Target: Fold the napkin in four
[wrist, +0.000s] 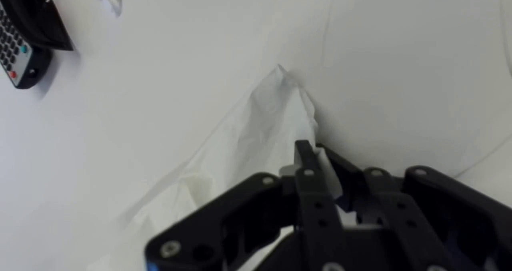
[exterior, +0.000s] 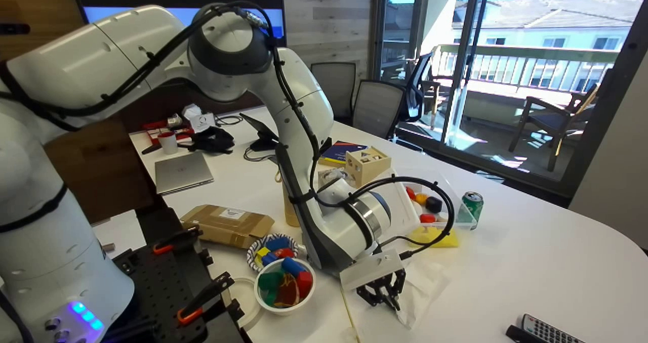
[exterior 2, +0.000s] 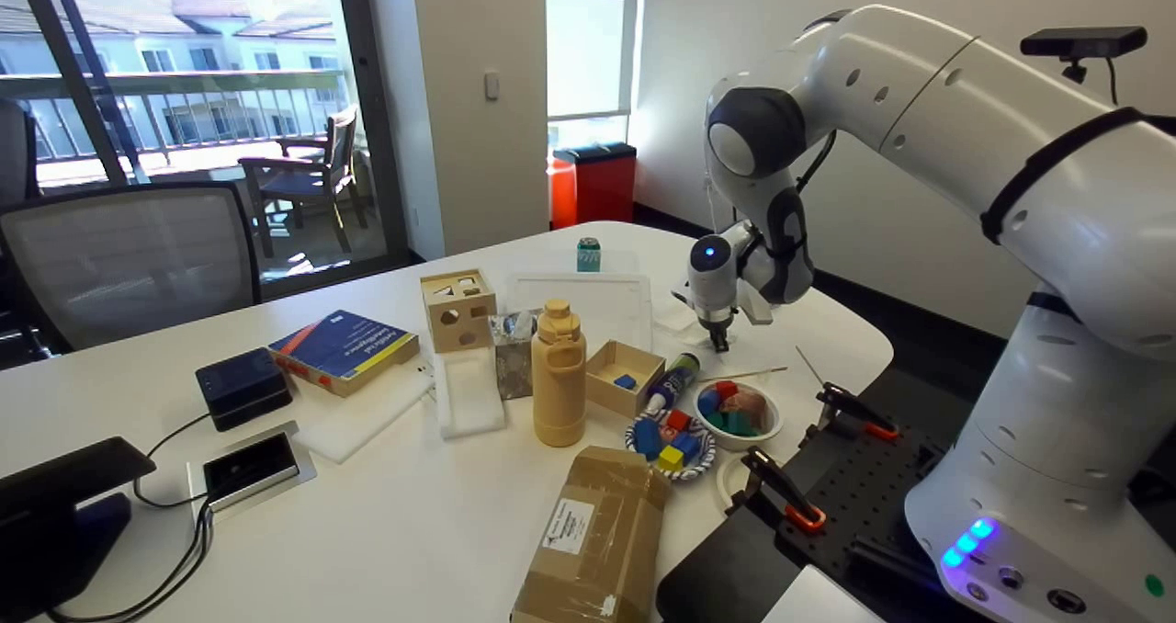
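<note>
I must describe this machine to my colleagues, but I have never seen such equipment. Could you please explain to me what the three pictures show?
The machine is one white robot arm with a black claw at its end. Two pictures are taken from outside the robot, looking at the scene from different places; the close-up is taken from its wrist, past the claw. On the white table you can see a green can, a white bowl, a cardboard box and a remote control. The claw is closed on a white napkin, near one of its corners. The napkin is creased; how far it is folded, I cannot tell.
</note>
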Robot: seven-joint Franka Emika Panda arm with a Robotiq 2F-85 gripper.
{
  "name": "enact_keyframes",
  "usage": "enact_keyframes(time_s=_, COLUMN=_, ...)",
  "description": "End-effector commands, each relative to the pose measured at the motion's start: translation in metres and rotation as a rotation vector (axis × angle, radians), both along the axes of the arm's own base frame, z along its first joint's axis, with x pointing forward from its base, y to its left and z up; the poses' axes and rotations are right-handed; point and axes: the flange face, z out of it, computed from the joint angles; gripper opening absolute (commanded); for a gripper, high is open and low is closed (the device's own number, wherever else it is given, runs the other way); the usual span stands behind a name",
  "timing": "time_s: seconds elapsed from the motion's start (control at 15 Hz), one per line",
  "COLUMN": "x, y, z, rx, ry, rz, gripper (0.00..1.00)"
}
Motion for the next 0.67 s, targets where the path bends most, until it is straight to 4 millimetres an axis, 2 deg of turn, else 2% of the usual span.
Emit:
enact_keyframes(time_s=0.0, x=-0.011, y=-0.010, z=0.021, rx=-0.041, ry=0.049, rz=0.021, gripper=0.02)
enact_keyframes(time_s=0.27, x=-0.021, y=-0.020, z=0.026, rx=-0.199, ry=0.168, rz=0.040, gripper=0.02)
enact_keyframes(time_s=0.6, x=-0.004, y=-0.028, z=0.019, rx=-0.437, ry=0.358, rz=0.080, gripper=0.02)
